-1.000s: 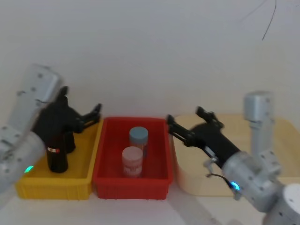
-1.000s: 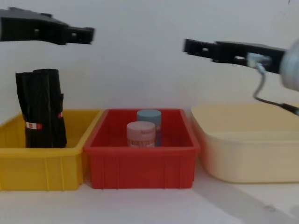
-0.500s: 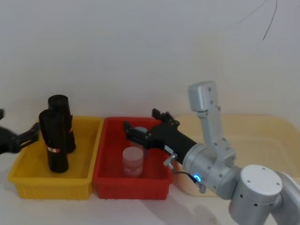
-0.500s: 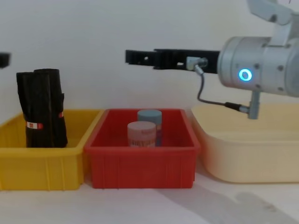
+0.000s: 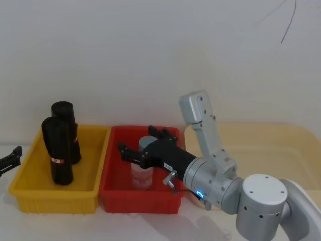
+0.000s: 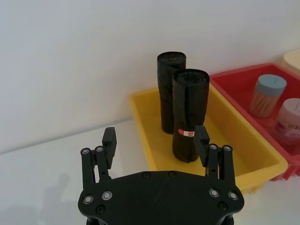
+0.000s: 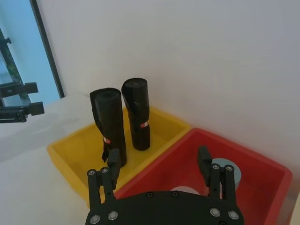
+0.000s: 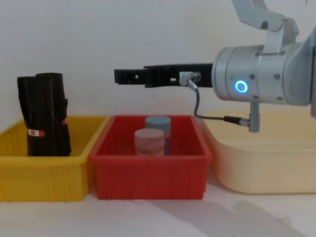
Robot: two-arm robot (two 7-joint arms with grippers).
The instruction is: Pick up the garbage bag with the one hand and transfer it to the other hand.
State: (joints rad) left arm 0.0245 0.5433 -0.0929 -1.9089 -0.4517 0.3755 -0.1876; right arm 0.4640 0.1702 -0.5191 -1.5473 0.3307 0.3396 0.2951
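The garbage bag (image 5: 56, 159) stands upright in the yellow bin (image 5: 30, 202) on the left, touching a second black roll (image 5: 66, 131) just behind it. The left claw (image 6: 155, 140) hangs released and empty over the bench (image 6: 47, 159), left of that bin. The right claw (image 8: 119, 77), also released and empty, reaches left above the red bin (image 8: 148, 173), over a pink jar (image 8: 149, 142) and a blue jar (image 8: 158, 122).

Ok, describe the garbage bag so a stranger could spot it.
Find the yellow bin, left of the red bin. The garbage bag stands upright inside, in front of another black roll. Both wear a white-and-red label band.
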